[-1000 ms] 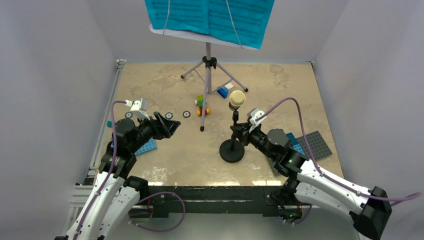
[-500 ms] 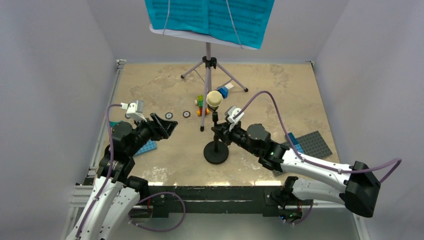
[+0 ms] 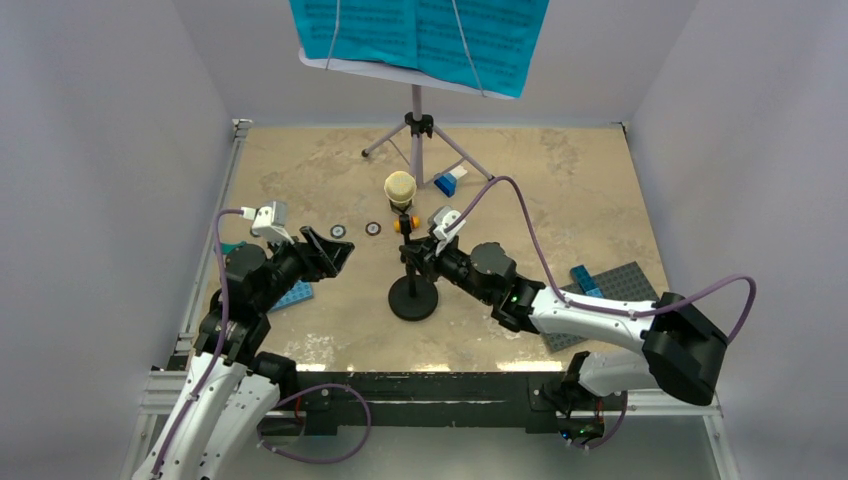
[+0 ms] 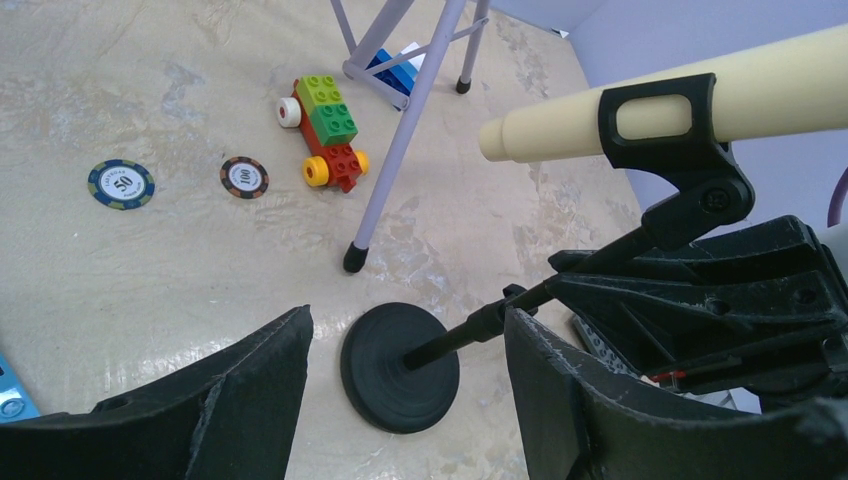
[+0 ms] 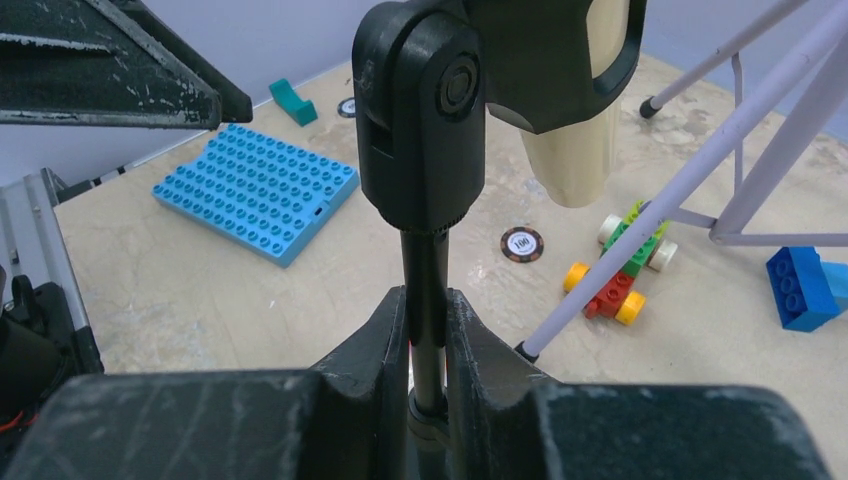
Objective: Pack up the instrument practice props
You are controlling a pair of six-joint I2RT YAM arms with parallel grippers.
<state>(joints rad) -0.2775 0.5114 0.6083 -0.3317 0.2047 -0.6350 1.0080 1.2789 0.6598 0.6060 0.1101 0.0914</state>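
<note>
The right claw (image 3: 414, 262) is pinching the thin black pole of the mic stand (image 3: 413, 300). Its fingers (image 5: 385, 340) are closing narrowly on either side of the pole, high up and just under the clip. The stand is sitting near the middle of the desk (image 3: 560, 170), toward its near edge. Its pole is running upright and its round base is facing down. Whether the base is resting on the desk or hanging just above it is not showing clearly. The cream microphone (image 3: 400, 187) is lying aslant in the clip at the top, so the stand is carrying its weight high.

The left claw (image 3: 335, 255) is standing wide and holding nothing. It is pointing across at the stand from the left side, near but apart. In the left wrist view the base (image 4: 400, 365) is showing in the gap between the two fingers (image 4: 250, 390), and the pole is leaning up and to the right toward the right claw's body.

So the stand is lying between the two claws, with the right one gripping it and the left one lining up on it. Any handover or steadying grip would probably be coming from the left, across the pole's upright axis.

One foot of the music stand (image 3: 416, 150) is touching down just beyond the mic stand's pole. The teal sheet-music pages (image 3: 420, 30) are hanging on the rack far above, out of either claw's immediate reach.
</note>
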